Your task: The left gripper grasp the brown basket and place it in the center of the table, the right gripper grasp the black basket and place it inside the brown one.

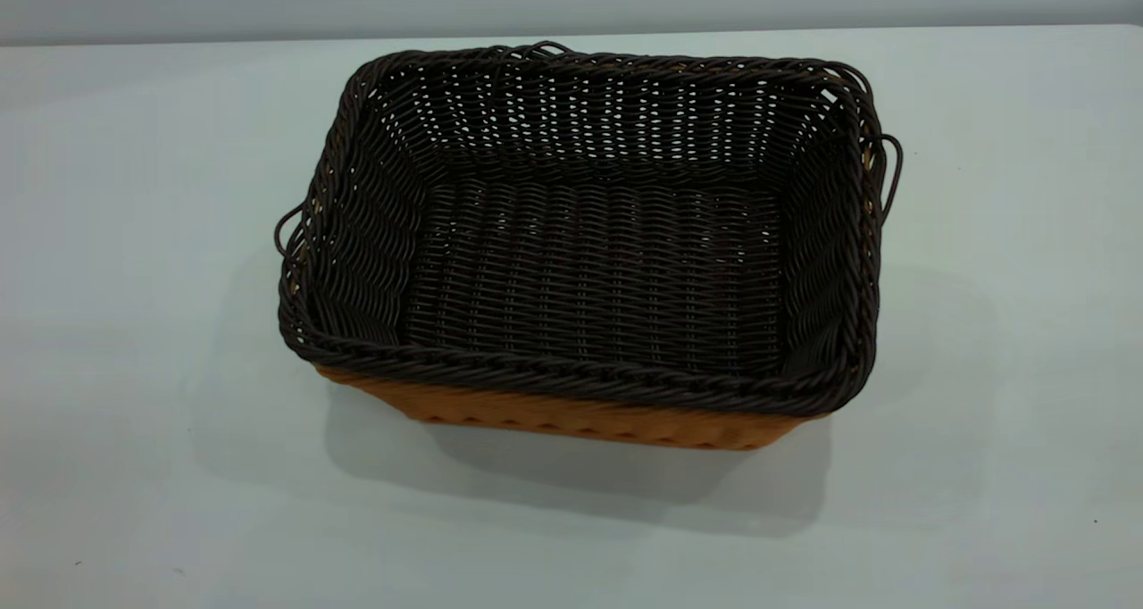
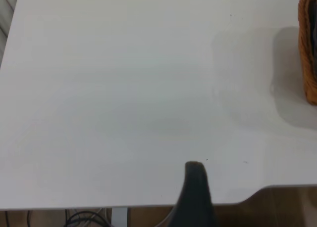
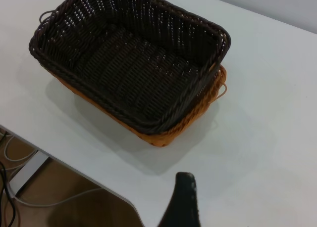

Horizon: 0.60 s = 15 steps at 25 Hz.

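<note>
The black basket [image 1: 589, 261] sits nested inside the brown basket [image 1: 571, 417] in the middle of the table [image 1: 134, 323]. Only the brown basket's front wall shows below the dark rim. The black basket is empty. Neither gripper shows in the exterior view. In the left wrist view, a black part of my left gripper [image 2: 196, 187] hangs over the table's edge, far from the brown basket [image 2: 308, 64]. In the right wrist view, my right gripper [image 3: 183, 197] is over the table near its edge. It is apart from the black basket [image 3: 129, 64] and the brown basket [image 3: 188, 123].
The table's edge [image 2: 148, 206] runs close by my left gripper, with floor and cables [image 2: 84, 218] beyond it. In the right wrist view, the table's edge [image 3: 74, 168] also lies near, with cables [image 3: 20, 197] on the floor below.
</note>
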Motion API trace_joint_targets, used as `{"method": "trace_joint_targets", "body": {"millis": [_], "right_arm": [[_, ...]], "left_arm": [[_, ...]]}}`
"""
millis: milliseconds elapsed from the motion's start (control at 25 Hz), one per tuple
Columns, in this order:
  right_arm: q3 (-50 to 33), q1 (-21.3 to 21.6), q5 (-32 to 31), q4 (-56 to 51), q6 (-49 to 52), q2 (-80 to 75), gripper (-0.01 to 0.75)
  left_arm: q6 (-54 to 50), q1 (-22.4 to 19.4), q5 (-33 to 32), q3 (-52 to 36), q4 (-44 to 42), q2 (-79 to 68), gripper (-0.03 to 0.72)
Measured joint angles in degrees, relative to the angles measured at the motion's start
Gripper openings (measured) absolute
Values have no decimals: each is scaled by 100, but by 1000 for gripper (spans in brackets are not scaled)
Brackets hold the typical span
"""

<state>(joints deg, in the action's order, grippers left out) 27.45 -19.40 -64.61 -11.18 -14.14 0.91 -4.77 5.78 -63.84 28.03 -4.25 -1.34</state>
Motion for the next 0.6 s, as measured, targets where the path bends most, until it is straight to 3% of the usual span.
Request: {"method": "trace_joint_targets", "body": {"millis": [400,600], "right_arm": [[0,0,0,0,0,0,584],[0,0,0,0,0,0,584]], "left_arm": [[0,-22,4,0,-4,2,547],[0,-395,6,0,1,82,547]]}}
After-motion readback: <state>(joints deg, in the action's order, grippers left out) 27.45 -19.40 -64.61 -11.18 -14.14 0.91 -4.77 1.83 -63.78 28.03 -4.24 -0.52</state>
